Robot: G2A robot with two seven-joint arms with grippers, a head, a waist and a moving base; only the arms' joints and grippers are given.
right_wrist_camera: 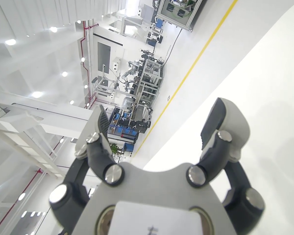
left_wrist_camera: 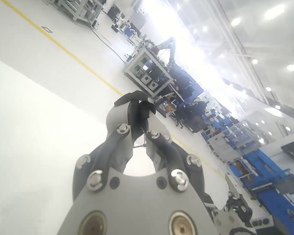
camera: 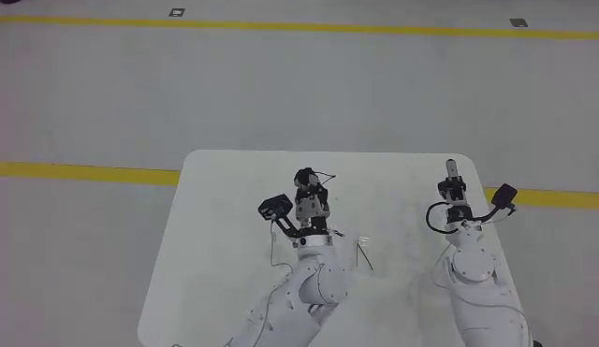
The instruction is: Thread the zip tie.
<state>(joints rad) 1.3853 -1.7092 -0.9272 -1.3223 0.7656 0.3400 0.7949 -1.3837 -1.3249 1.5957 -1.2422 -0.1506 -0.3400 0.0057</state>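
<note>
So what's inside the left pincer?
A thin black zip tie, clamped in the shut left pincer. The clamped stretch is covered, so whether its tail is threaded cannot be seen.

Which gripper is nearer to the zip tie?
Left. The left gripper has its jaws shut on the zip tie; the right gripper is open, well apart, by the table's edge.

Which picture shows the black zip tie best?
The left wrist view: the zip tie is close up, pinched in the shut left pincer. The top view shows it as a thin black line poking out of that pincer. The right wrist view looks past the open right pincer at the room.
</note>
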